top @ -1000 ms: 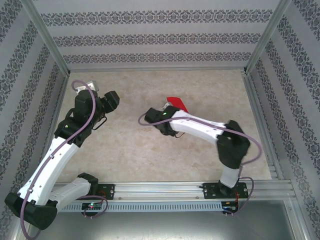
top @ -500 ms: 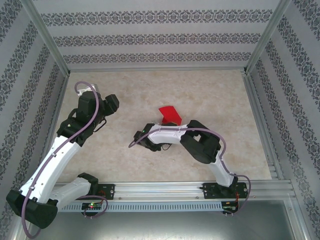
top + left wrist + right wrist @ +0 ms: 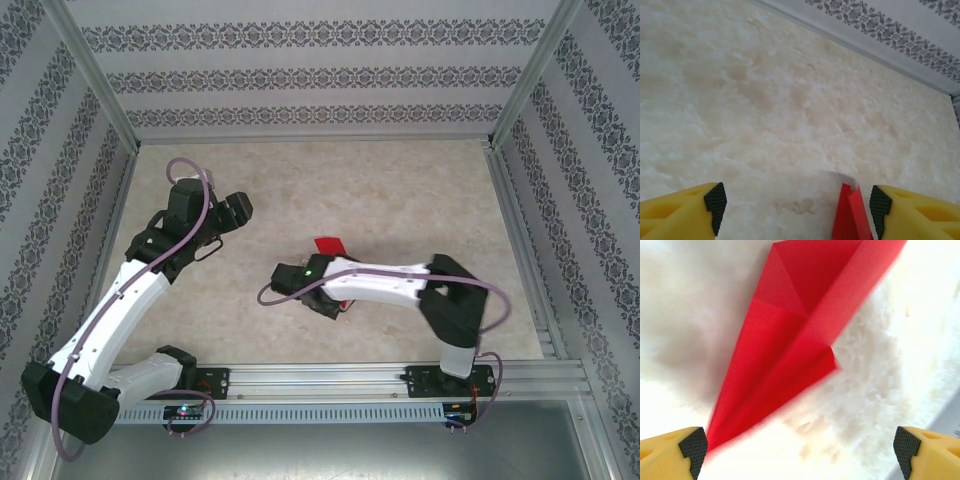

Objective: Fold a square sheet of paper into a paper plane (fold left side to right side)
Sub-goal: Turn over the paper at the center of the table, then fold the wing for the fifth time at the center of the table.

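Paper plane [image 3: 790,340] on open table [image 3: 400,190], tip beside one finger [image 3: 690,446] of wide-apart right gripper [image 3: 799,445]; left gripper [image 3: 797,204] apart too.

The paper plane [image 3: 790,340] is showing as thin, matt red paper with crisp creases, lying on a table [image 3: 400,190] that is looking smooth and marbled beige, perhaps laminate. The right gripper [image 3: 799,445] is showing smooth yellow plastic fingers [image 3: 665,450] tipped with black ribbed pads [image 3: 694,445], and a brushed metal rail [image 3: 330,378] is running along the table's near edge.
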